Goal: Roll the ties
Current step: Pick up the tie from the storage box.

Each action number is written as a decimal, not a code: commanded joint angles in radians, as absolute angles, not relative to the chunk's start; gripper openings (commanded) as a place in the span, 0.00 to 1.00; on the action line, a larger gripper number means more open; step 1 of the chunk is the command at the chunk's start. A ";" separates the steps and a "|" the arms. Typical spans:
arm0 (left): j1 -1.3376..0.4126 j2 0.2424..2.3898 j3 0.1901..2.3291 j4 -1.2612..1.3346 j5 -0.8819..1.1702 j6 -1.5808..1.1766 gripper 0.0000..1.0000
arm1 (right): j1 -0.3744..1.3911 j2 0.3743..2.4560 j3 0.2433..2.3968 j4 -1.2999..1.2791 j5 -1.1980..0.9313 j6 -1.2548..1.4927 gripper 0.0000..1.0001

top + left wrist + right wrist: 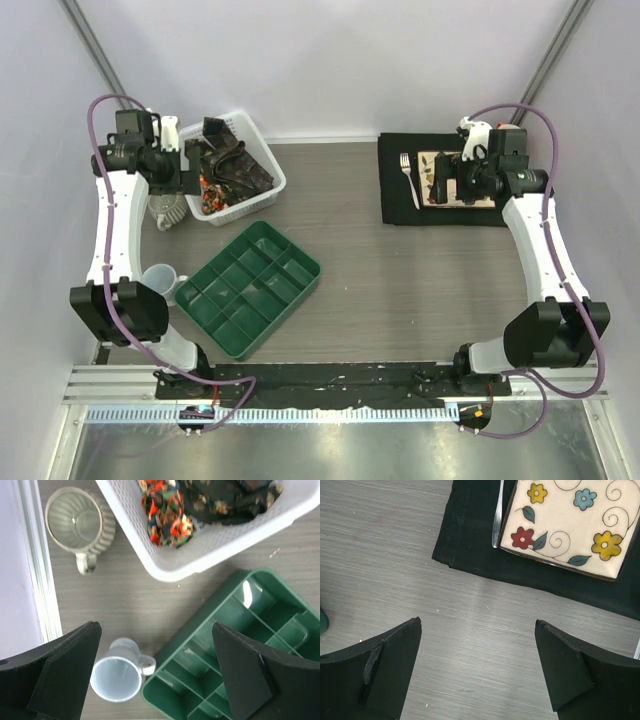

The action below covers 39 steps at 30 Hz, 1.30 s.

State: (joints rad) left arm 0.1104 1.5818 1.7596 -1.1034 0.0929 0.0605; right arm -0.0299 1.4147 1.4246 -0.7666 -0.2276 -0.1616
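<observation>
Ties point(232, 165) bunched in white basket point(250, 201), far-left corner of desk; red floral tie point(167, 517) among dark ones. Left gripper point(155, 627) jaws spread, empty, beside basket. Right gripper point(477, 622) jaws spread, empty, above black mat point(470, 555).

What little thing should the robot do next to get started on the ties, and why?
Probably move the left gripper over the white basket and lower it onto the red-orange floral tie. The ties lie bunched in that basket, none rolled; this gripper is open, empty and close by, while the right gripper is far off by the plate.
</observation>
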 commanded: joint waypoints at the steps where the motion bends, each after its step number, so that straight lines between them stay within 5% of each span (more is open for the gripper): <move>1: 0.092 1.612 1.850 -1.037 0.081 0.081 1.00 | -0.029 1.327 1.399 -0.651 -0.252 -0.173 1.00; 28: 0.028 2.121 2.137 -0.899 0.161 0.068 1.00 | -0.031 1.258 1.396 -0.770 -0.221 -0.253 0.99; 39: 0.028 2.186 2.033 -0.885 0.115 0.074 0.94 | -0.031 1.293 1.433 -0.796 -0.209 -0.262 0.99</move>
State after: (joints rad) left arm 0.0299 2.1822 2.0792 -0.9154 0.1322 0.0608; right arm -0.0299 1.2900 1.3777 -0.7979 -0.2264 -0.2432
